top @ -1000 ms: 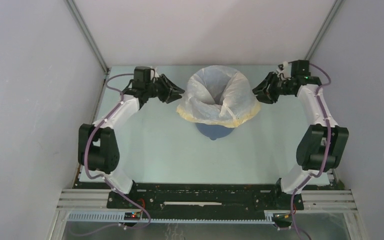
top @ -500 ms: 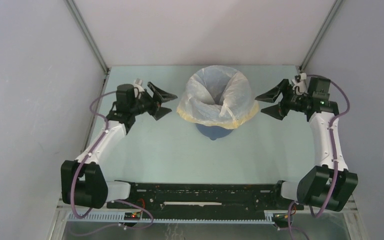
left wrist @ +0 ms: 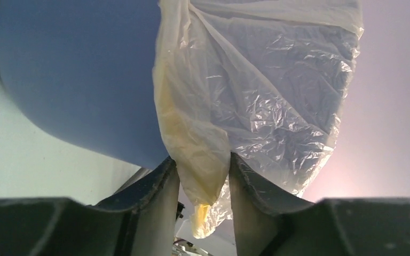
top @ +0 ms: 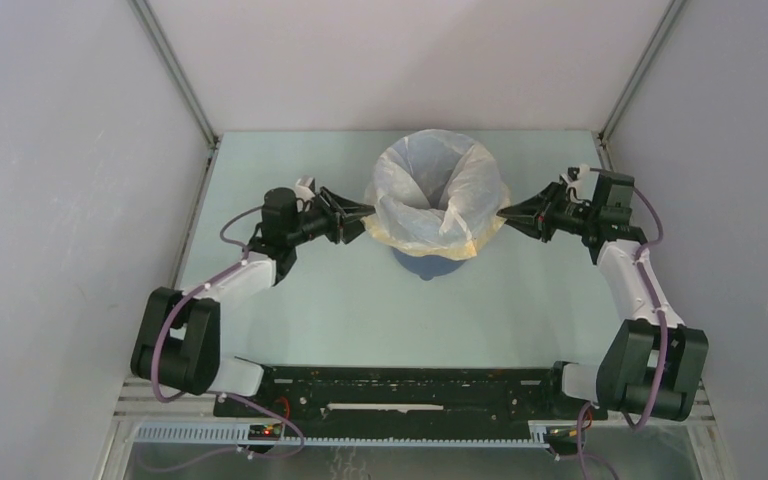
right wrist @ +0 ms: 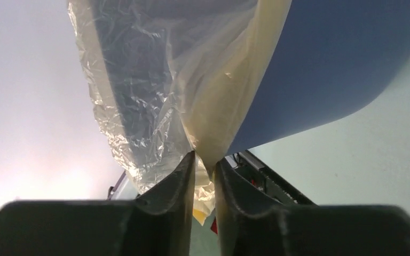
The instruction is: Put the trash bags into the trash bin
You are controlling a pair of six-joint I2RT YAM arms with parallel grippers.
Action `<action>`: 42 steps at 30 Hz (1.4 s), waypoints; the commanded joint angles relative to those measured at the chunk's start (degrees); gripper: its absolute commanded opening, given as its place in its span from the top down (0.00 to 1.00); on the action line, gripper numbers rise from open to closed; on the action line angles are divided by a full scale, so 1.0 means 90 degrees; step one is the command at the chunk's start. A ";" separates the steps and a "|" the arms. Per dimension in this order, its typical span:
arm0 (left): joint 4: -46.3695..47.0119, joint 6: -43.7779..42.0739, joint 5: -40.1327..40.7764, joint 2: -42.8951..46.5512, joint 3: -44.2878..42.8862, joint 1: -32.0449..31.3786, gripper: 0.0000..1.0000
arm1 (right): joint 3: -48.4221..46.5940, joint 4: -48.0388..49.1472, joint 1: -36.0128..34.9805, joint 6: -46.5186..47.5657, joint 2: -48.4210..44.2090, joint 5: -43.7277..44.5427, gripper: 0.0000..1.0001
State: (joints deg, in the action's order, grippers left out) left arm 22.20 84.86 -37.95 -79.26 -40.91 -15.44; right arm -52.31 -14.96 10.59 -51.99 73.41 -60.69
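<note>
The trash bag [top: 438,195] lines the blue trash bin [top: 428,265] at the back middle of the table, and its yellow-banded rim folds out over the bin's top. My left gripper [top: 365,215] is closing on the rim's left side. In the left wrist view the yellowish fold [left wrist: 195,133] sits between the closing fingers [left wrist: 165,181], beside the bin's wall [left wrist: 85,69]. My right gripper [top: 507,212] is shut on the rim's right side. In the right wrist view the gripper [right wrist: 204,158] pinches the bag [right wrist: 155,69] next to the bin [right wrist: 341,53].
Pale green table top [top: 310,300]. Grey walls stand close at the left [top: 60,200], right [top: 740,200] and back. Aluminium posts [top: 175,70] rise at the back corners. The black base rail [top: 410,385] runs along the near edge.
Both grippers, open and away from the bag half a second ago, have moved inward to the rim's two sides, the right closed on it and the left still closing.
</note>
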 commanded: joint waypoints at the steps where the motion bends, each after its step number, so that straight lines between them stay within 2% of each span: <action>1: 0.0844 0.0267 -0.0080 -0.0337 0.0000 -0.0098 0.64 | -0.0066 0.0473 -0.0190 -0.0159 0.0174 0.0007 0.81; 5: 0.0845 0.0326 -0.0018 -0.0723 -0.0020 -0.0292 0.81 | -0.0057 0.0531 -0.0386 -0.0021 0.0466 0.0160 0.96; 7: 0.0844 0.0292 0.0007 -0.0889 -0.0105 -0.0430 0.87 | -0.0057 0.0720 -0.0531 -0.0062 0.0669 0.0171 1.00; 9: 0.0844 0.0246 0.0030 -0.1074 -0.0259 -0.0554 0.98 | -0.0062 0.0897 -0.0666 -0.0110 0.0891 0.0209 1.00; 14: 0.0826 0.0276 0.0097 -0.1420 -0.0521 -0.0740 1.00 | -0.0066 0.0992 -0.0860 -0.0068 0.1171 0.0362 0.98; 17: 0.0556 0.0108 0.0143 -0.1372 -0.0628 -0.0765 0.99 | -0.0165 0.0669 -0.0829 0.0171 0.1178 0.0473 0.91; 21: -0.0495 -0.0545 0.0177 -0.1133 -0.0877 -0.0689 0.87 | -0.0627 -0.0324 -0.0662 0.0857 0.1086 0.0767 0.75; 23: -0.1026 -0.0942 0.0233 -0.0952 -0.0965 -0.0595 0.76 | -0.0976 -0.1163 -0.0550 0.1340 0.0989 0.1126 0.65; 25: -0.1569 -0.1369 0.0314 -0.0726 -0.1026 -0.0466 0.60 | -0.1453 -0.2270 -0.0473 0.1877 0.0850 0.1707 0.52; 29: -0.2304 -0.1923 0.0396 -0.0286 -0.1078 -0.0265 0.40 | -0.2126 -0.3570 -0.0553 0.2649 0.0481 0.2745 0.35; 33: -0.3162 -0.2468 0.0477 0.0082 -0.1214 -0.0267 0.33 | -0.2593 -0.4459 -0.1119 0.3017 0.0014 0.3572 0.28; 37: -0.3889 -0.2918 0.0603 0.0466 -0.1308 -0.0274 0.31 | -0.2596 -0.4943 -0.1916 0.3095 -0.0575 0.4176 0.27; 39: -0.4196 -0.3117 0.0693 0.0693 -0.1384 -0.0304 0.30 | -0.2442 -0.4905 -0.2304 0.3043 -0.0751 0.4218 0.27; 42: -0.4696 -0.3387 0.0957 0.0949 -0.1578 -0.0469 0.28 | -0.2055 -0.4013 -0.2801 0.2865 -0.0964 0.3840 0.28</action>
State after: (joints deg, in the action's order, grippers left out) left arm -12.08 60.66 -32.49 -74.89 -49.80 -18.11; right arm -73.87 -54.89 -10.70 -26.70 66.74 -26.94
